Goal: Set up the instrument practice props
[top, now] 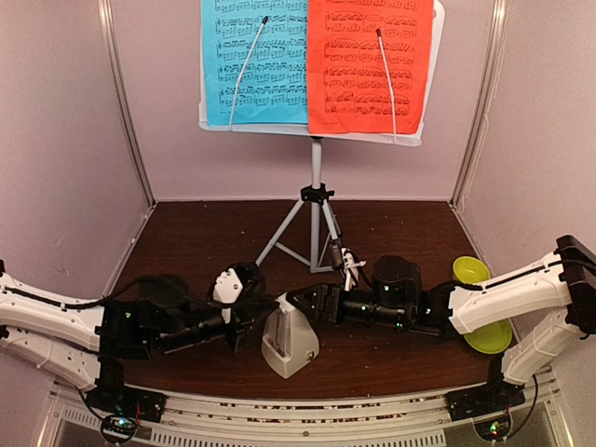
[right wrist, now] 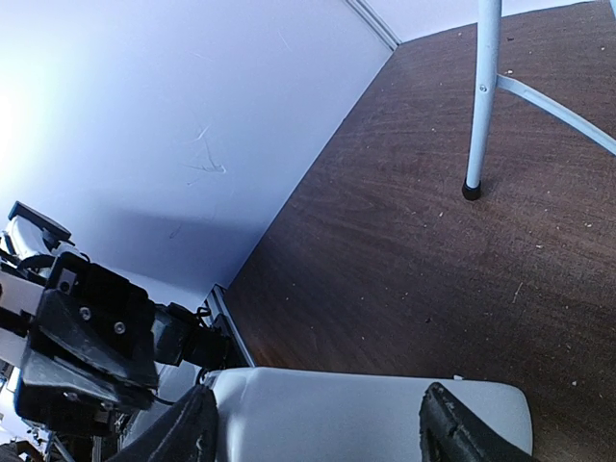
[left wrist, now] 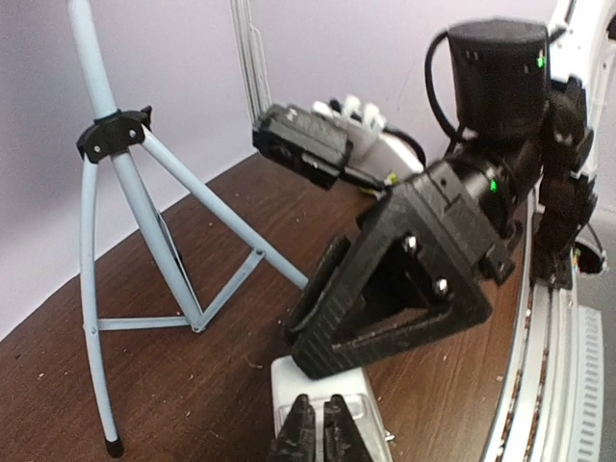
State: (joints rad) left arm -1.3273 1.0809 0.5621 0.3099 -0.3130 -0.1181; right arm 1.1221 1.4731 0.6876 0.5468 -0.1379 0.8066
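Stand (top: 317,200) and sheets (top: 321,60) already up at the back, so metronome (top: 289,346) step now: right pincer (right wrist: 318,428) spread around its body on the desk (top: 196,242), left pincer (left wrist: 316,433) nearly shut at its top, with it already standing upright.

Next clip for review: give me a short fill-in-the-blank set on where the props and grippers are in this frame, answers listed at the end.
1. On the music stand, the blue sheet sits to the ____ of the red sheet in the top view.
2. The right gripper has one finger on each side of the white ____.
3. The stand's tripod feet rest on the dark ____ table.
4. The left gripper shows its fingers nearly ____.

Missing words: left; metronome; brown; together
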